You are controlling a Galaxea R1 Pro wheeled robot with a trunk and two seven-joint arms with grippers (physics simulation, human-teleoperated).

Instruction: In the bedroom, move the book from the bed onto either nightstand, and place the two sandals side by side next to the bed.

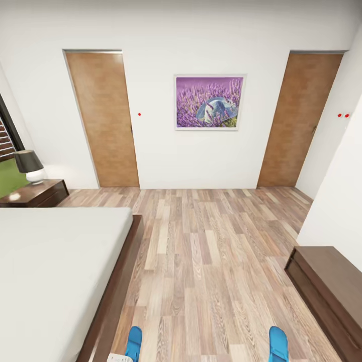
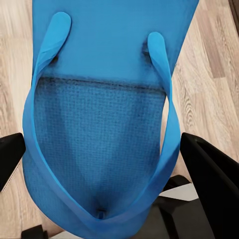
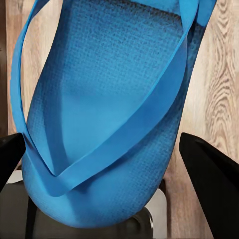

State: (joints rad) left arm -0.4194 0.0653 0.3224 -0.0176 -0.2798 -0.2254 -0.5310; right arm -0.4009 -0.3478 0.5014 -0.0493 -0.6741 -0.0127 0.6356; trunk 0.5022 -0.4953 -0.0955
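Sandals [image 1: 133, 343] [image 1: 278, 344], 1 between each end effector's [image 2: 107, 164] [image 3: 107, 164] fingers.

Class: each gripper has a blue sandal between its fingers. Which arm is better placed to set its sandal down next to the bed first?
Left, probably. In the head view its sandal hangs close beside the bed frame, while the right arm's sandal is across the floor near the dark cabinet. The left gripper would need less travel.

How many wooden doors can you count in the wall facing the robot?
2. One door stands left of the lavender picture, near the nightstand with the lamp. The other door stands right of the picture, by the corner. More may lie outside the view.
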